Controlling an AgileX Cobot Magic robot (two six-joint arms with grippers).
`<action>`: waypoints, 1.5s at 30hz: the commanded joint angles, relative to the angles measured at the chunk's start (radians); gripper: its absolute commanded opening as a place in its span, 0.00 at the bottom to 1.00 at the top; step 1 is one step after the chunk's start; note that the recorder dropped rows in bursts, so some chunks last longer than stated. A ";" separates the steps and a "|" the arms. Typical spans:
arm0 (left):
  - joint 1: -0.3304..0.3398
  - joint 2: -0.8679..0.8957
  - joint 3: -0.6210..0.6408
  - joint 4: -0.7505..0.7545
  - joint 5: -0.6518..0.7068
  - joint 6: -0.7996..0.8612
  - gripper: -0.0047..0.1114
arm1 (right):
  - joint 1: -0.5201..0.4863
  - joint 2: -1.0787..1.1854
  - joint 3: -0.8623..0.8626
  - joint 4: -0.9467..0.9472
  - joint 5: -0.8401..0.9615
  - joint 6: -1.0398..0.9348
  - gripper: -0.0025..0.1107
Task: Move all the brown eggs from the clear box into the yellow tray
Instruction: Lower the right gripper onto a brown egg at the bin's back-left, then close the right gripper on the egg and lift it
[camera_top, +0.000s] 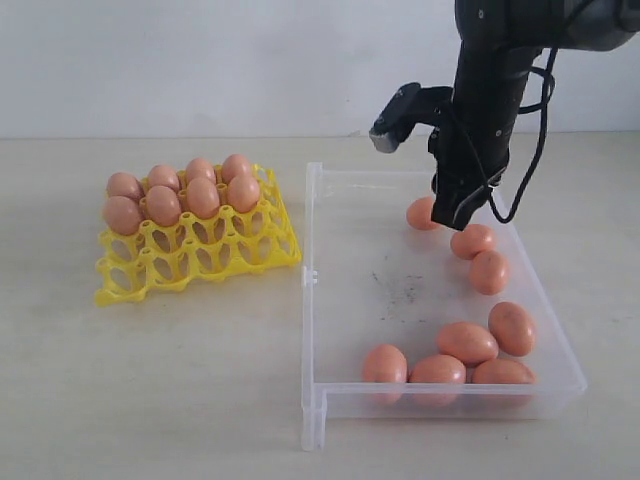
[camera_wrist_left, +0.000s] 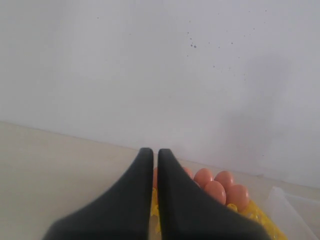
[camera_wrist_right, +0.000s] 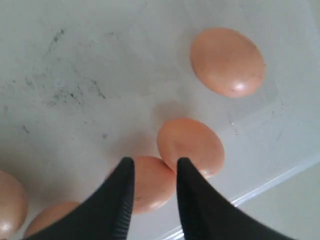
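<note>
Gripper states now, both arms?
Left gripper: shut, empty.
Right gripper: open, over a brown egg in the clear box, not gripping it.

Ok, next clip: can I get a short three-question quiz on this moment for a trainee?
1. How many brown eggs lie in the clear box?
2. True or false: the two rows of the yellow tray nearer the exterior camera hold eggs.
3. Which gripper hangs over the box? A) left gripper B) right gripper C) both

Key: 1. eight; 2. false, those rows are empty and the eight eggs sit in the far two rows; 3. B.
</note>
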 joint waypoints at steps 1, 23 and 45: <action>-0.004 -0.003 -0.003 -0.003 0.000 0.009 0.07 | -0.009 0.048 -0.003 -0.101 0.007 -0.063 0.47; -0.004 -0.003 -0.003 -0.003 0.000 0.009 0.07 | -0.009 0.175 -0.003 -0.196 -0.183 -0.202 0.49; -0.004 -0.003 -0.003 -0.003 0.000 0.009 0.07 | -0.009 0.153 -0.003 -0.143 -0.269 0.156 0.02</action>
